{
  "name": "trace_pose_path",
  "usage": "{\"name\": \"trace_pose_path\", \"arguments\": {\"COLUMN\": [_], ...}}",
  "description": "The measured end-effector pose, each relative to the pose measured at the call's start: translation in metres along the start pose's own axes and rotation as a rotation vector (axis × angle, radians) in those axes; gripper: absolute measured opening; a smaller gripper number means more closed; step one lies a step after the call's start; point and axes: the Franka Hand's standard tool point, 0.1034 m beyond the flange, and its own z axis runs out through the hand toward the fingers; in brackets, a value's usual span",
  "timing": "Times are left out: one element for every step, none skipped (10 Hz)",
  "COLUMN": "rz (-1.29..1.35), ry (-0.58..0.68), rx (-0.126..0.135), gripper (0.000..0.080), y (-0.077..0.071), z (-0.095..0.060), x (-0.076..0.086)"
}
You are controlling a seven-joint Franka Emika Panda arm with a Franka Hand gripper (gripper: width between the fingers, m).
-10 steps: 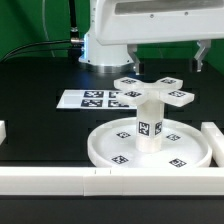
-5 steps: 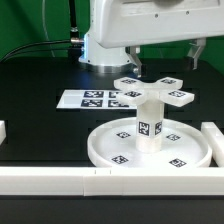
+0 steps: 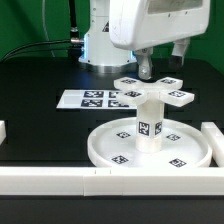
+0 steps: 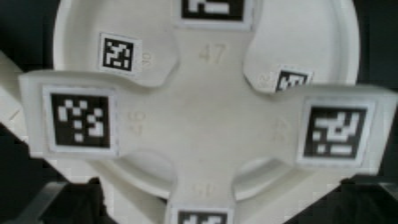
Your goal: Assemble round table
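Observation:
The large rimmed disc [image 3: 100, 150] lies on the black table near the front. The short post [image 3: 150, 122] stands upright on its hub. The flat cross-shaped piece [image 3: 152, 92] rests on top of the post, arms spread level. My gripper [image 3: 164, 60] hangs just above and behind the cross, with its fingers [image 3: 146, 67] apart and nothing between them. In the wrist view the cross [image 4: 205, 110] fills the picture, with tags on its arms, and the disc [image 4: 151, 30] lies under it. My fingertips do not show clearly there.
The marker board [image 3: 90, 99] lies flat behind the disc toward the exterior view's left. Long white bars edge the table at the front [image 3: 60, 180] and at the exterior view's right [image 3: 212, 135]. The robot base [image 3: 100, 45] stands behind.
The hand has turned, and its fingers now show just above the cross. The disc, post and cross have not moved.

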Motion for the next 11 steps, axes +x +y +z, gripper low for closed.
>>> {"name": "trace_pose_path", "arguments": {"rz": [-0.057,-0.129,-0.201,-0.315,-0.426,-0.506,-0.625,-0.668,-0.723,-0.819,-0.791], "ry": [0.001,0.0,0.0,0.0,0.003,0.017,0.035,0.03,0.019,0.004,0.005], "rx": [-0.002,-0.001,-0.001,-0.009,-0.022,-0.049,-0.093,-0.096,-0.1,-0.105,-0.101], "gripper": [0.0649,0.0649,0.0649,0.0649,0.0649,0.0649,0.0649,0.0649,0.0649,0.0649,0.0649], "y": [0.001,0.001,0.001,0.002,0.003,0.005,0.008,0.009,0.011,0.012,0.01], "z": [0.0,0.001,0.001,0.001,0.002,0.004,0.004,0.006,0.006,0.006,0.009], "x": [0.0,0.0,-0.001,-0.002,-0.002,0.0,-0.001,-0.004,-0.005,-0.007,-0.007]}}
